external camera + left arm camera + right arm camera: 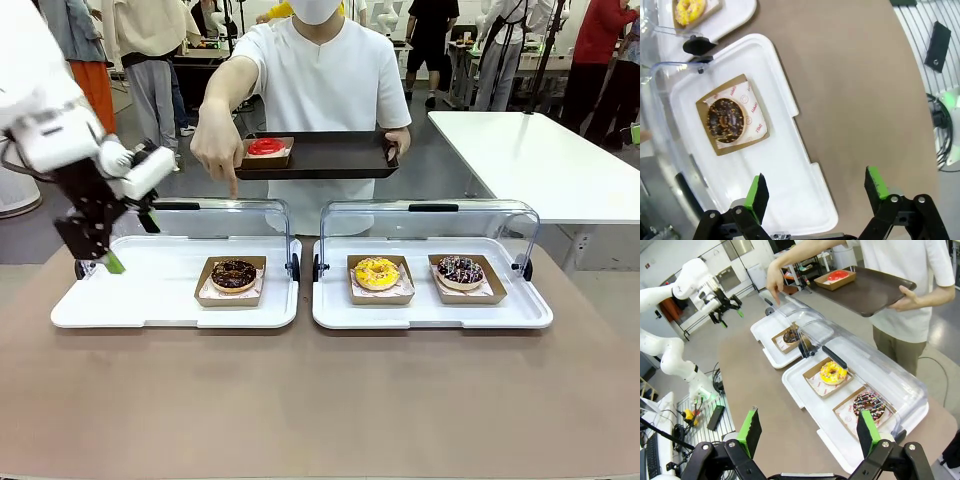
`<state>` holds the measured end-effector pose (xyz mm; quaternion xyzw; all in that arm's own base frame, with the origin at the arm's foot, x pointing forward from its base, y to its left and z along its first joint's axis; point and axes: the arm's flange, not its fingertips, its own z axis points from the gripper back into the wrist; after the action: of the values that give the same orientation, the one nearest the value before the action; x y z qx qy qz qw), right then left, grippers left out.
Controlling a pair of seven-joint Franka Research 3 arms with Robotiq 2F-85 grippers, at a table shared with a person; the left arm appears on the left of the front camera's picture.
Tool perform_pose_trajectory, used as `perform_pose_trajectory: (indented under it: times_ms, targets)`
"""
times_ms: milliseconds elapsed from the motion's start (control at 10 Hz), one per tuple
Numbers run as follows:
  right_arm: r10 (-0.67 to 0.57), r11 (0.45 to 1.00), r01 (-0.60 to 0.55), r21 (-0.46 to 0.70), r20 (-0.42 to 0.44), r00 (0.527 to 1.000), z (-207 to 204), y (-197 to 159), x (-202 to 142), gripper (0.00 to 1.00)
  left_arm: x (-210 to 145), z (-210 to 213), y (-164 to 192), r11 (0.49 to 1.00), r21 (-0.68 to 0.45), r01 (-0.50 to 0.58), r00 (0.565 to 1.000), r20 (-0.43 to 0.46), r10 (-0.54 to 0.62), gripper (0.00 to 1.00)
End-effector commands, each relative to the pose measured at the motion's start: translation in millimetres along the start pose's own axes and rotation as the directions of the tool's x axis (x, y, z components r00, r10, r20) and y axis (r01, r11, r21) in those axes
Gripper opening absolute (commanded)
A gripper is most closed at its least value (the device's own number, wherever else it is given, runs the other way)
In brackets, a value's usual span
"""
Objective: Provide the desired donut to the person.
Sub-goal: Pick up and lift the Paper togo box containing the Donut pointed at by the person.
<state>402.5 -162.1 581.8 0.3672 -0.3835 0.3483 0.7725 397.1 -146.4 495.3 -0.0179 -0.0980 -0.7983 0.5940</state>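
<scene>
Person's hand (217, 150) points at chocolate donut (233, 274) on left tray (130, 300) — choice marked; brown tray (330, 155) held out ready. Left gripper (817, 187) above left tray's end, fingers wide, empty — right gripper (809, 424) also wide, empty.

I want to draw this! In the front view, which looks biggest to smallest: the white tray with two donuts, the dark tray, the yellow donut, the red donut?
1. White tray with two donuts
2. Dark tray
3. Yellow donut
4. Red donut: sits farther away, so looks smallest.
</scene>
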Motion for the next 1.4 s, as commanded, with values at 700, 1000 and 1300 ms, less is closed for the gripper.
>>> perform_pose_trajectory:
  times_ms: [700, 1000, 1300]
  targets:
    - [-0.001, 1.0, 0.001, 0.002, -0.001, 1.0, -1, 1, -1, 1.0, -5, -88, 56, 0.995, -0.061, -0.077, 0.997, -0.033, 0.075, 1.0]
    - [-0.001, 1.0, 0.001, 0.002, -0.001, 1.0, -1, 1, -1, 1.0, -2, -97, 59, 0.995, -0.045, -0.086, 0.992, -0.092, 0.082, 1.0]
    - [-0.001, 1.0, 0.001, 0.002, -0.001, 1.0, -1, 1, -1, 1.0, -2, -97, 59, 0.995, -0.045, -0.086, 0.992, -0.092, 0.082, 1.0]
